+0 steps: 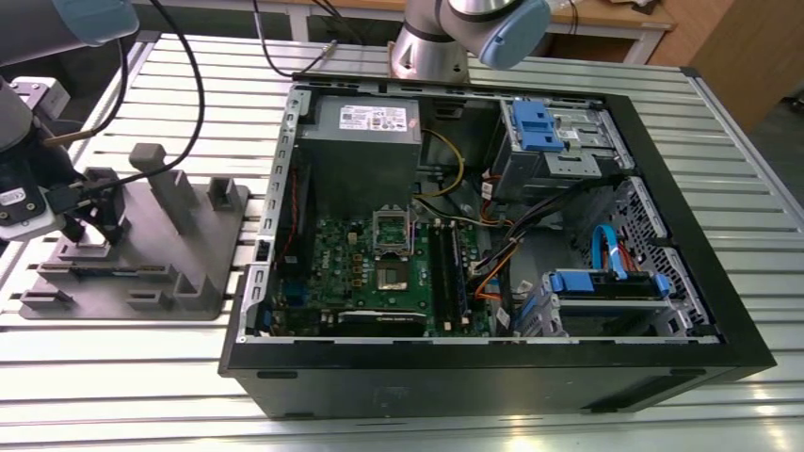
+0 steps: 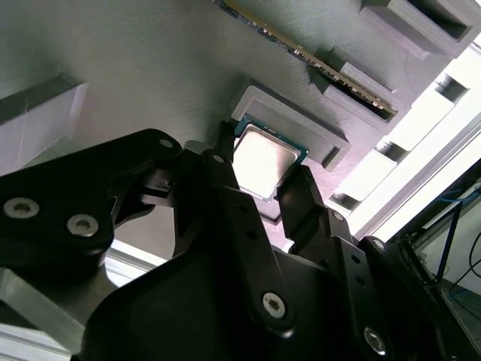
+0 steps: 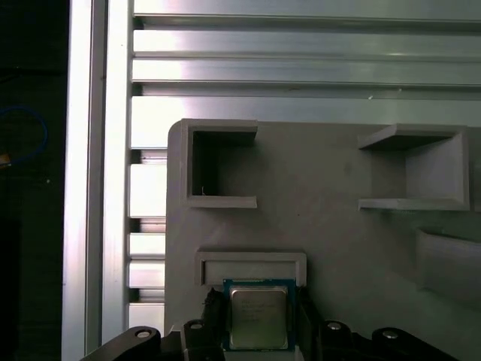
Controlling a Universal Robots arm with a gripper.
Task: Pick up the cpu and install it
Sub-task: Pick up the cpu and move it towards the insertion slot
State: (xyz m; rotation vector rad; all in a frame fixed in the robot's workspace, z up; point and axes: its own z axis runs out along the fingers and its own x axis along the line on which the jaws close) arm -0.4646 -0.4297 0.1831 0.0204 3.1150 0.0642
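Observation:
The cpu (image 3: 258,316), a small square chip with a pale metal top and a green edge, sits at a low walled pocket of the grey moulded tray (image 3: 338,226). In both wrist views my gripper (image 3: 259,325) has its two black fingers (image 3: 214,320) pressed against opposite sides of the cpu (image 2: 263,159). I cannot tell whether the chip is raised off the tray. In the exterior view the gripper (image 1: 86,231) hangs over the tray (image 1: 188,254) at that view's left. The open computer case holds the green circuit board (image 1: 364,282) with its socket (image 1: 393,275) and raised metal frame (image 1: 392,226).
Upright posts (image 1: 164,184) rise from the tray beside the gripper. A memory stick (image 2: 316,64) lies in a tray slot. The case (image 1: 503,235) holds a power supply, blue drive brackets and loose cables. Slatted aluminium table (image 1: 126,377) lies all around.

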